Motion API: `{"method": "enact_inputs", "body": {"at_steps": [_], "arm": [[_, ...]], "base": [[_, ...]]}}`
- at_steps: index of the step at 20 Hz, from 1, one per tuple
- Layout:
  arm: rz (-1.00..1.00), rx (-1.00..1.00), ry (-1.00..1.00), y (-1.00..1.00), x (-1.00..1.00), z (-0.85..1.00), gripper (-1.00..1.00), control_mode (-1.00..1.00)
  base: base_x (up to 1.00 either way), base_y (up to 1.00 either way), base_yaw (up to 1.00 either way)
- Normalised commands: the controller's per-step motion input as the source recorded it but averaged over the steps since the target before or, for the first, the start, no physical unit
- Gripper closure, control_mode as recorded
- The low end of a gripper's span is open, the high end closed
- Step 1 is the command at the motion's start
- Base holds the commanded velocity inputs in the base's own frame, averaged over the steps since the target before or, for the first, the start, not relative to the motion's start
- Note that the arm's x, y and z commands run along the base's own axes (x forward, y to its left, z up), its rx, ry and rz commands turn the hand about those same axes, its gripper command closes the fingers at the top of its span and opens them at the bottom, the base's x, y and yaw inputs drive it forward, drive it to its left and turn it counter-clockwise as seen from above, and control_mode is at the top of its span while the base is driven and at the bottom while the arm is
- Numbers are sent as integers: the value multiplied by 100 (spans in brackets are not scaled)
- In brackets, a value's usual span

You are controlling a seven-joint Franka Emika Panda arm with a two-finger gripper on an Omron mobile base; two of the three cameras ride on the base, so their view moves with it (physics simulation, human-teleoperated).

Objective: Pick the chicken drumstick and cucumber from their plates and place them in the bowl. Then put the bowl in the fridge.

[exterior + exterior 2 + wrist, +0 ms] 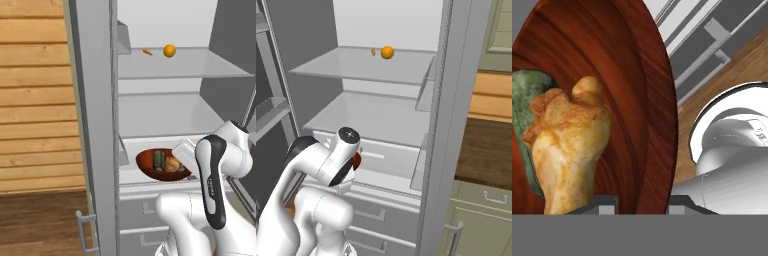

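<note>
1. Plainly, the fridge (95, 100) stands open, and the bowl (150, 165) sits at its lower shelf, with the cucumber (159, 160) and drumstick (173, 164) inside it.
2. The gripper (643, 205) is clamped on the bowl's near rim, one tip inside the wall and one outside, as the hand view shows.
3. Risk, as I judge it: the bowl is held by one edge only, so it could tip or slip if let go before its base rests flat on the shelf.
4. A tilt could roll the drumstick or cucumber out over the rim.
5. The arm is deep in the fridge; pulling back carelessly could drag the bowl toward the shelf edge.
6. An orange (169, 50) sits on the upper shelf, well apart.
7. No readable writing or brand appears anywhere except on the robot arm.
</note>
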Motion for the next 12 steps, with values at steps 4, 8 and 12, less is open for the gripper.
{"method": "enact_inputs", "body": {"at_steps": [4, 8, 12], "arm": [[0, 0, 0, 0, 0, 0, 100, 100], [0, 0, 0, 0, 0, 0, 100, 100], [0, 0, 0, 0, 0, 0, 100, 100]], "base": [[23, -14, 4], [28, -15, 2], [9, -19, 1]]}}
